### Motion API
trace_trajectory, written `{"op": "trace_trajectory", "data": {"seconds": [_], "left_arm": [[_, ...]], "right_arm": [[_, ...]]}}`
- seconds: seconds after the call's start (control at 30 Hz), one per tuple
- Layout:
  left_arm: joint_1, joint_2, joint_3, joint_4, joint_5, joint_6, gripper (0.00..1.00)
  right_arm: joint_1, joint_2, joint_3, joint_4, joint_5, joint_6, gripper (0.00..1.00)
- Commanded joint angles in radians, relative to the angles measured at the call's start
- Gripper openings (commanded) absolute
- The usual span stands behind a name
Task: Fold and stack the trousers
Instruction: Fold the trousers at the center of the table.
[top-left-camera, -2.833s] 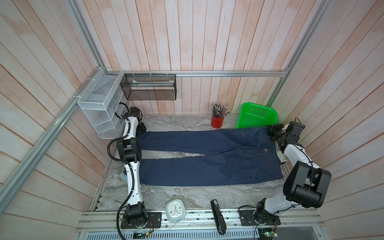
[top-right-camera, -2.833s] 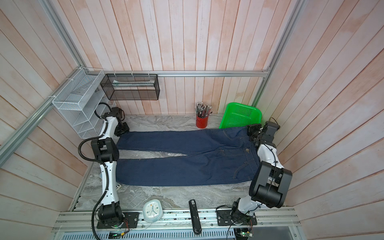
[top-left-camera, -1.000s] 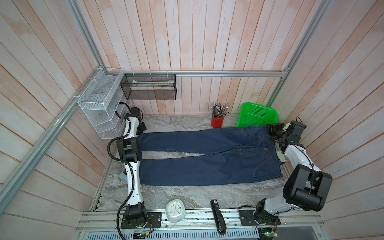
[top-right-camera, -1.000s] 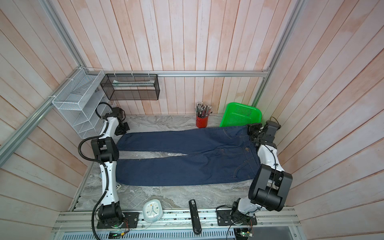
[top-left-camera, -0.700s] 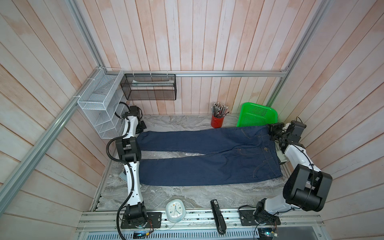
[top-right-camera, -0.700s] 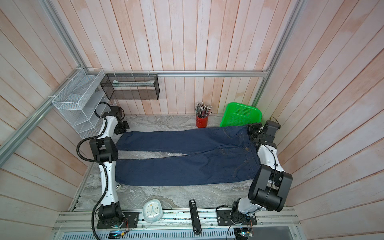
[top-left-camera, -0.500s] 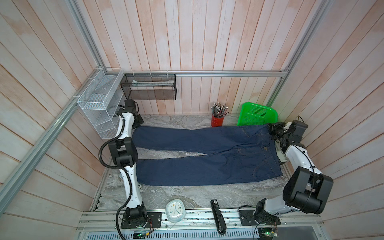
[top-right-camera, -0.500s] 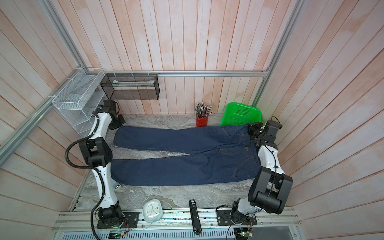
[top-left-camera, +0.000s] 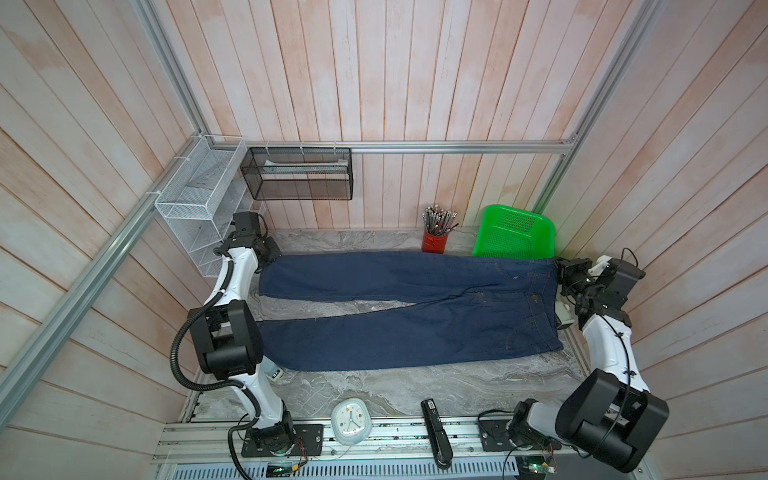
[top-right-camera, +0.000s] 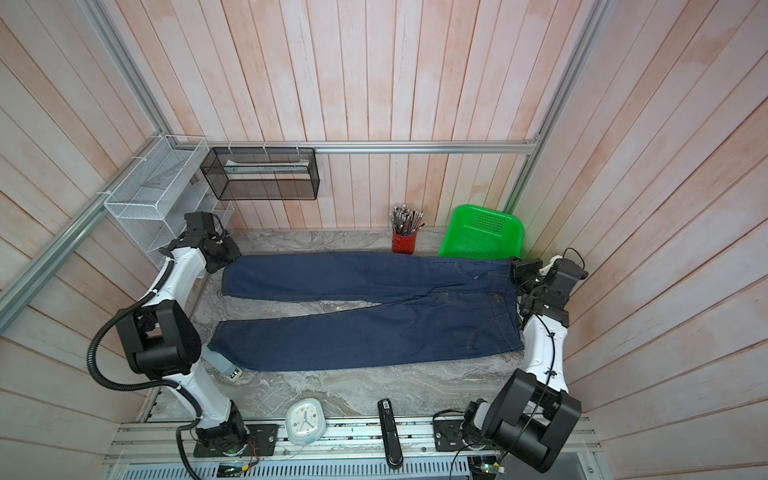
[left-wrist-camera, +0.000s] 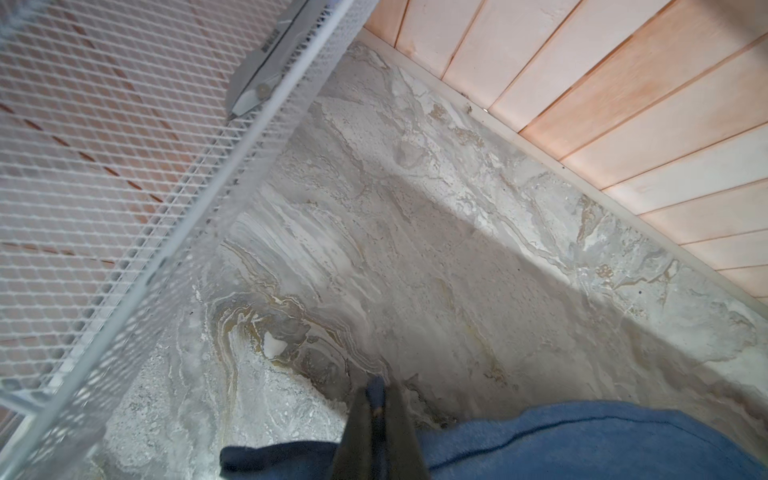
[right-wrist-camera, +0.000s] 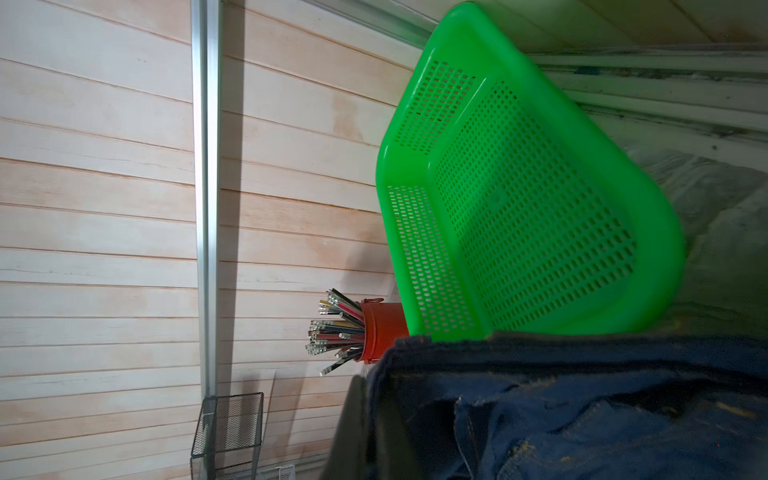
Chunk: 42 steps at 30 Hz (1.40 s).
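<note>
The trousers (top-left-camera: 415, 316) (top-right-camera: 374, 320) are stretched out over the marble table in both top views, the far side held up by my grippers, waist at the right, both legs running left. My left gripper (top-left-camera: 266, 254) (top-right-camera: 227, 254) is at the far leg's hem in the back left corner. In the left wrist view it (left-wrist-camera: 376, 392) is shut on a pinch of the denim hem (left-wrist-camera: 582, 440). My right gripper (top-left-camera: 559, 271) (top-right-camera: 516, 271) is at the far corner of the waistband. In the right wrist view it (right-wrist-camera: 370, 399) is shut on the waistband edge (right-wrist-camera: 582, 407).
A red cup of pencils (top-left-camera: 434, 241) and a tilted green basket (top-left-camera: 515, 237) stand at the back wall just beyond the trousers. A white wire rack (top-left-camera: 199, 208) hangs close over the left gripper. A clock (top-left-camera: 351, 419) and black stapler (top-left-camera: 434, 428) lie at the front edge.
My left gripper has moved left and toward the back corner with the hem, drawing the far leg out longer. The right gripper has moved a little right and up.
</note>
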Motion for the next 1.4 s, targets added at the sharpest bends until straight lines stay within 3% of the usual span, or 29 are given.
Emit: {"op": "trace_trajectory", "data": {"seconds": [0.0, 0.33, 0.53, 0.83, 1.07, 1.37], "left_arm": [[0.055, -0.106, -0.099, 0.087, -0.007, -0.038, 0.0], [0.146, -0.263, -0.284, 0.117, 0.0, -0.067, 0.0], [0.207, -0.306, -0.348, 0.118, -0.001, -0.094, 0.0], [0.224, -0.246, -0.276, 0.172, 0.202, -0.133, 0.0], [0.19, -0.241, -0.224, 0.14, 0.197, -0.109, 0.0], [0.269, -0.334, -0.363, 0.105, 0.16, -0.083, 0.0]], "right_arm": [[-0.026, -0.037, -0.056, -0.04, 0.022, -0.071, 0.0], [-0.083, -0.111, -0.169, -0.108, 0.13, -0.11, 0.0], [-0.117, -0.141, -0.204, -0.16, 0.27, -0.119, 0.0], [-0.105, -0.08, -0.18, 0.023, 0.159, 0.022, 0.0], [-0.093, -0.079, -0.092, -0.013, 0.135, 0.043, 0.0], [-0.124, -0.18, -0.257, -0.034, 0.202, 0.032, 0.0]]}}
